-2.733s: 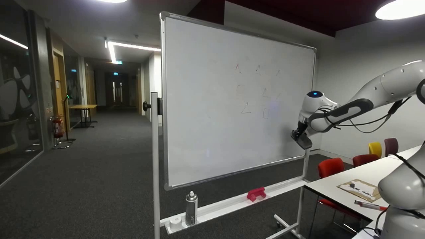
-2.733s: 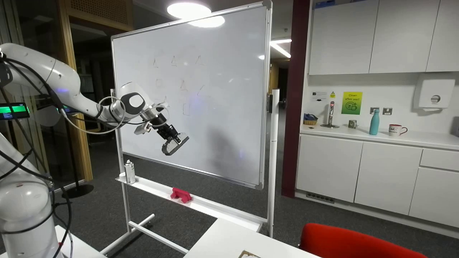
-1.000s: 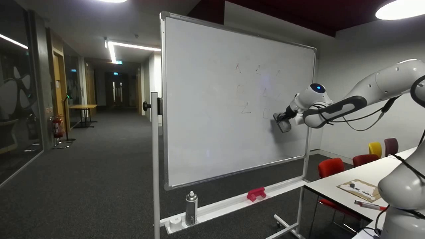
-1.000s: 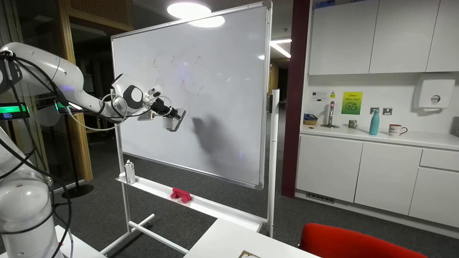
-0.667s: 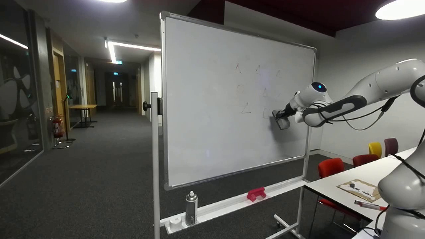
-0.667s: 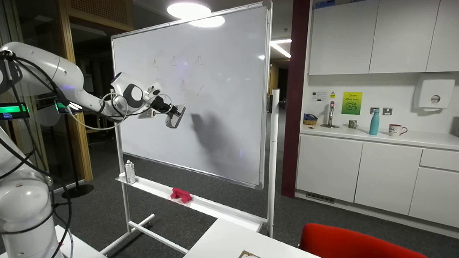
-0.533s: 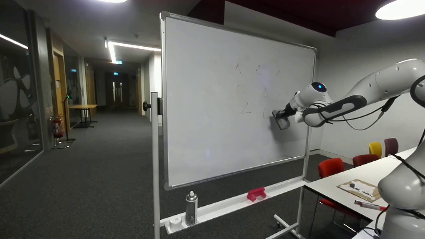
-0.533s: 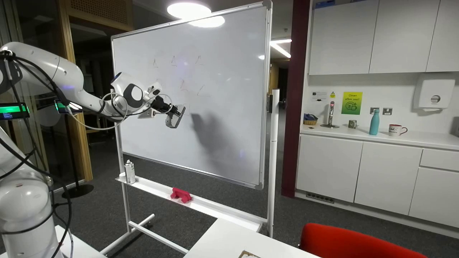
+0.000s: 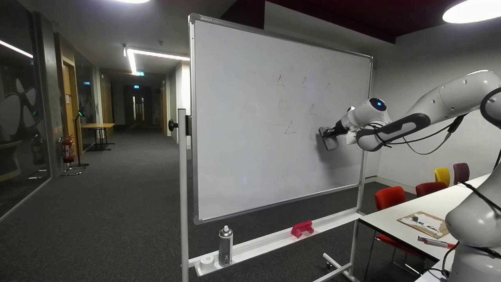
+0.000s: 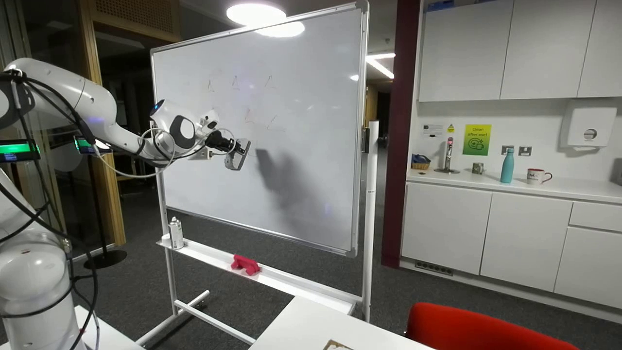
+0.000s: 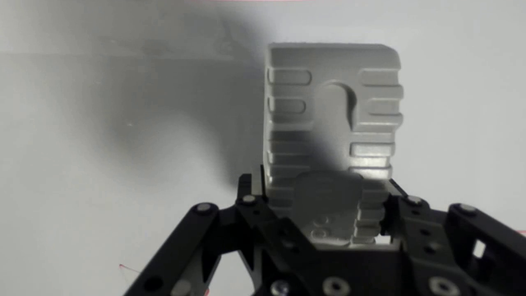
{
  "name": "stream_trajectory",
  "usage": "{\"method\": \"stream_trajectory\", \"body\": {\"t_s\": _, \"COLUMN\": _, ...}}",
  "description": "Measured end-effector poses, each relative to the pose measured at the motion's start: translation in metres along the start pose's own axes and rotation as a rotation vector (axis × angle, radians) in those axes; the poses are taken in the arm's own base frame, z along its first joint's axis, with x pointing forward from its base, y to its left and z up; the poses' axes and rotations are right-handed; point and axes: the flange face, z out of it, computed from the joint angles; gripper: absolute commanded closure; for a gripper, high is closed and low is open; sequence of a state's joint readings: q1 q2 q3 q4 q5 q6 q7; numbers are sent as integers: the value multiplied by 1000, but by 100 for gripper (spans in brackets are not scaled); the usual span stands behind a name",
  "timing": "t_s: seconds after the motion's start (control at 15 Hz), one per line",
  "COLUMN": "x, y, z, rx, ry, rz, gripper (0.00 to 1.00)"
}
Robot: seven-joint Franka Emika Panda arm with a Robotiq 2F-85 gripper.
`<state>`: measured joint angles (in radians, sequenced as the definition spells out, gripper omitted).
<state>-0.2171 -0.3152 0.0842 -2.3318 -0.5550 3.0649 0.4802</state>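
My gripper (image 11: 324, 188) is shut on a grey ribbed block that looks like a board eraser (image 11: 333, 102); its fingers press on both sides. In both exterior views the gripper (image 9: 332, 132) (image 10: 237, 148) points at the whiteboard (image 9: 242, 156) (image 10: 311, 121), with the eraser (image 9: 330, 143) (image 10: 235, 161) tilted at its tip. The eraser is close to the board, just beside a faint drawn square (image 9: 312, 134). I cannot tell whether it touches. Faint red and dark triangles (image 9: 290, 132) and other marks are on the board above and beside it. Its shadow falls on the board.
The board's lower tray (image 9: 266, 247) holds a spray can (image 9: 226, 248), a white roll (image 9: 206, 262) and a red holder (image 9: 302, 229). A white table (image 9: 391, 213) bears a cardboard piece (image 9: 407, 222) and pens (image 9: 434, 242). Red chairs (image 9: 390, 197) stand by it.
The gripper has risen and moved toward the board with the eraser in it, coming beside the drawn square. In the last half second it has crept slightly closer and up.
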Motion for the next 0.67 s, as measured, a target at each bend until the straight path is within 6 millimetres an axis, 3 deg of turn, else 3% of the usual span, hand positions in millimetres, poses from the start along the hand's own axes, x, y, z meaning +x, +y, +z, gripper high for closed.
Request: {"method": "stream_trajectory", "body": {"t_s": 0.67, "x": 1, "y": 18, "z": 14, "rx": 46, "ry": 122, "rz": -4, "gripper": 65}}
